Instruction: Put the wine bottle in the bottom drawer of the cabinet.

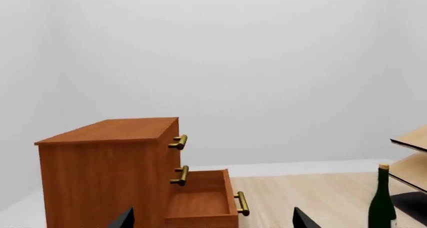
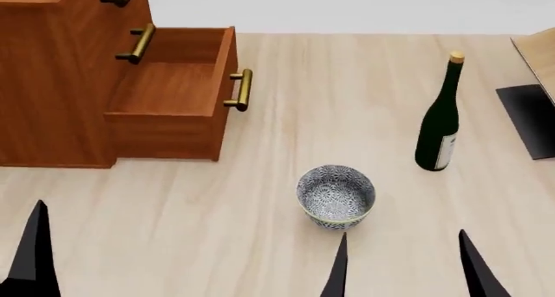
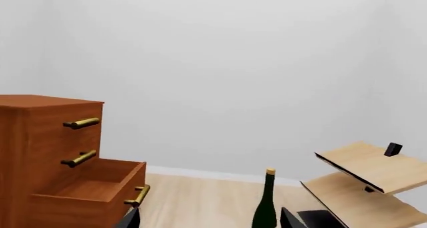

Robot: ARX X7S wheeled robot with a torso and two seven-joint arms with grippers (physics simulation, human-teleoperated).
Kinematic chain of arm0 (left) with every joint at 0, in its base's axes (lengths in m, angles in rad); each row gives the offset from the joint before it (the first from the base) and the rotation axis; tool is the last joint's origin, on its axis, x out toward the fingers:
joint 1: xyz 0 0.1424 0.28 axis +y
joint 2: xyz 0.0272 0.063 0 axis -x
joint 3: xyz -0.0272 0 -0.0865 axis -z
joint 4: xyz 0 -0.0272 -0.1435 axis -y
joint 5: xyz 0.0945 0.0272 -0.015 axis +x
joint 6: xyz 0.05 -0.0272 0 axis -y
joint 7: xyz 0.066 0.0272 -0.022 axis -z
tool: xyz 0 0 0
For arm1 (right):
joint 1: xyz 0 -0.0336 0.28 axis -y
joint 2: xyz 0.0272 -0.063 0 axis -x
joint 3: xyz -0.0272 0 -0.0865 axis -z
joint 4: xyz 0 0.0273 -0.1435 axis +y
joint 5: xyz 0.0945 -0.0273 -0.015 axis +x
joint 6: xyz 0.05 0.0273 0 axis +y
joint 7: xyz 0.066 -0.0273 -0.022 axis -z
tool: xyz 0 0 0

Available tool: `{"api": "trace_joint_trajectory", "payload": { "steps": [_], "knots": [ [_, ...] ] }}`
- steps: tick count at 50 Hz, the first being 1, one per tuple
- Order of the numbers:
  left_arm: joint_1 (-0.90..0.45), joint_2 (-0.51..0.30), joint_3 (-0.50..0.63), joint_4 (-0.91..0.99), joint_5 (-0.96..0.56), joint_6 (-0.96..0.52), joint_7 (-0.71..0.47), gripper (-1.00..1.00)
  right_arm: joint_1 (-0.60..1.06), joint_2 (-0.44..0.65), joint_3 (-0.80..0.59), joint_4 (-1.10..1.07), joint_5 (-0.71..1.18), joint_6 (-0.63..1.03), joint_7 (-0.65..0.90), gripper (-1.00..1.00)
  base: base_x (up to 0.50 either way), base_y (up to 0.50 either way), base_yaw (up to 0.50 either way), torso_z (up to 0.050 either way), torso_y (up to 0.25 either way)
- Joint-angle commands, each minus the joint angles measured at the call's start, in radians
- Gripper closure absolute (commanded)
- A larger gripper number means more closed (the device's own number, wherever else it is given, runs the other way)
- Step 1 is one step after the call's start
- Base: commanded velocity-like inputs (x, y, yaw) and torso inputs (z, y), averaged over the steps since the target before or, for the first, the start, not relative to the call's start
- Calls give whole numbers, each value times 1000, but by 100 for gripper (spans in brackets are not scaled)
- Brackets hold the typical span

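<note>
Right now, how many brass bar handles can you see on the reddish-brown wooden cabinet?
3. The top brass handle is on the closed upper drawer, the middle brass handle on the closed second drawer, and the bottom brass handle on the pulled-out bottom drawer. None seems hidden.

No readable text, brand, number or sign appeared anywhere. The wine bottle (image 2: 438,125), at the right of the head view, carried a white label that looked blank.

Bowl (image 2: 336,196) between claws and wine bottle (image 2: 438,125).
</note>
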Motion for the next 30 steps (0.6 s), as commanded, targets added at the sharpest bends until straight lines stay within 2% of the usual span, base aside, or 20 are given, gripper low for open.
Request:
{"api": "trace_joint_trajectory", "payload": {
  "steps": [1, 5, 11, 22, 30],
  "knots": [
    [13, 2, -5, 0, 6, 2, -1, -100, -1, 9, -2, 9, 7, -22, 8, -100, 70, 78, 0, 0, 0],
    [-19, -17, 30, 0, 18, 26, -1, -100, -2, 10, -3, 5, 9, -30, 10, -100, 70, 31, 0, 0, 0],
    [1, -15, 3, 0, 5, 15, -1, -100, 5, 9, -13, 15, 11, -38, 3, -100, 120, 0, 0, 0, 0],
    [29, -14, -34, 0, -8, -1, -1, -100, 12, 13, -25, 17, 11, -38, 7, -100, 274, 0, 0, 0, 0],
    [11, -14, -12, 0, -12, 21, 0, -100, 9, 31, 1, 13, 31, -40, 20, -100, 271, 66, 0, 0, 0]
  ]
}}
